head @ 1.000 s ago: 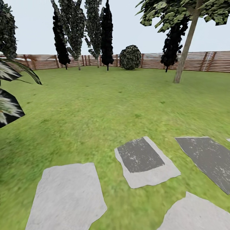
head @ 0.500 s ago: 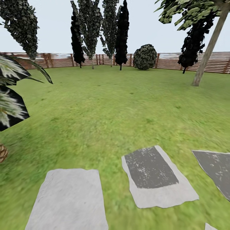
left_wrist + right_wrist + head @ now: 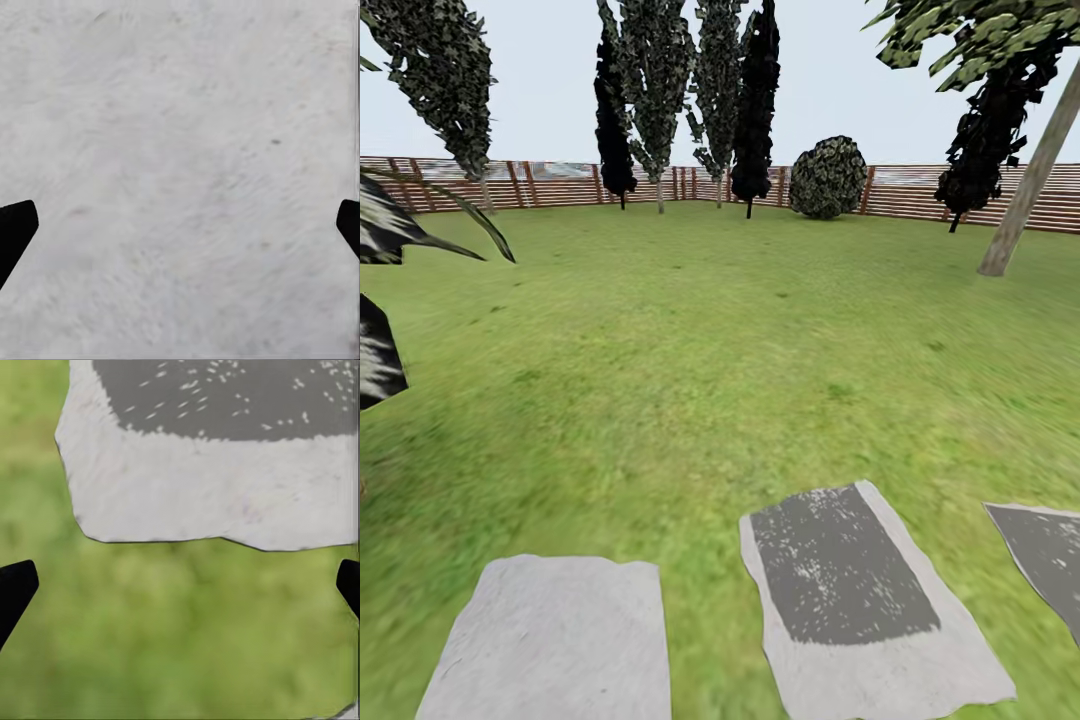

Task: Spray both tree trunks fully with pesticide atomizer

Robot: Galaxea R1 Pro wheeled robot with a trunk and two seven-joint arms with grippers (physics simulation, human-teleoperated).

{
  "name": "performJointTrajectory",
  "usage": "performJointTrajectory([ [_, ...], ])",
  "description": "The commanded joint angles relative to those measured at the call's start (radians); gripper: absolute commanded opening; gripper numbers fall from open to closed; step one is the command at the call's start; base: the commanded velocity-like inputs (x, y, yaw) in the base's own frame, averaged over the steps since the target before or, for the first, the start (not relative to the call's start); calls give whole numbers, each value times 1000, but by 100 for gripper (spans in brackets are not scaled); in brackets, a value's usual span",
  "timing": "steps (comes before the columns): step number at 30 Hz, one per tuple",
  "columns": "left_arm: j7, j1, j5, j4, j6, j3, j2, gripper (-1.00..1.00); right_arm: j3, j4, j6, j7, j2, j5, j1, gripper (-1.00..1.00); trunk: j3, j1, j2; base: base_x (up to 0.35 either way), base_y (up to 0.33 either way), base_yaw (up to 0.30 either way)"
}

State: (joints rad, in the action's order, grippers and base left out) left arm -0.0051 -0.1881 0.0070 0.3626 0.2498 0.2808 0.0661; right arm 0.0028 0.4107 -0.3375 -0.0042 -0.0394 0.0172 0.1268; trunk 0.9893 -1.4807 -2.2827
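One of the two trees stands at the far right of the lawn in the head view, its pale leaning tree trunk [image 3: 1020, 205] rising to a blocky green crown [image 3: 975, 35]. The pesticide atomizer is out of view. In the left wrist view my left gripper [image 3: 180, 232] is open, its dark fingertips [image 3: 15, 229] far apart above a pale stone slab [image 3: 180, 150]. My right gripper [image 3: 180, 592] is open too, over grass [image 3: 180, 630], with a grey stone slab [image 3: 210, 487] just beyond it.
Flat stepping stones lie in the grass close ahead: a pale one [image 3: 550, 640], a dark-centred one [image 3: 850, 590], another at the right edge [image 3: 1050, 560]. A slatted wooden fence [image 3: 560, 185] closes the lawn, with dark cone trees [image 3: 755, 100] and a round bush [image 3: 828, 178]. Big striped leaves [image 3: 390, 240] reach in at left.
The whole head view has shifted: trees, bush and fence slid right and the stepping stones slid down and nearer, so the camera turned left and advanced. Nothing in the garden moved itself.
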Motion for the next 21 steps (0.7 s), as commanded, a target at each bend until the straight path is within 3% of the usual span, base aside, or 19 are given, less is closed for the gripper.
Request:
performJointTrajectory([
  [1, -1, -1, 1, -1, 3, 5, 0, 100, 0, -1, -3, 0, 0, 2, 1, 100, 1, 0, 0, 338, -126, 1],
  [11, -1, -1, 1, -1, 4, 15, -1, 100, 0, -1, -3, 0, 0, 2, 1, 100, 1, 0, 0, 338, -124, 22],
  [21, -1, -1, 0, -1, 3, 15, -2, 100, 0, -1, -3, 0, 0, 3, 1, 100, 1, 0, 0, 338, -123, 229],
])
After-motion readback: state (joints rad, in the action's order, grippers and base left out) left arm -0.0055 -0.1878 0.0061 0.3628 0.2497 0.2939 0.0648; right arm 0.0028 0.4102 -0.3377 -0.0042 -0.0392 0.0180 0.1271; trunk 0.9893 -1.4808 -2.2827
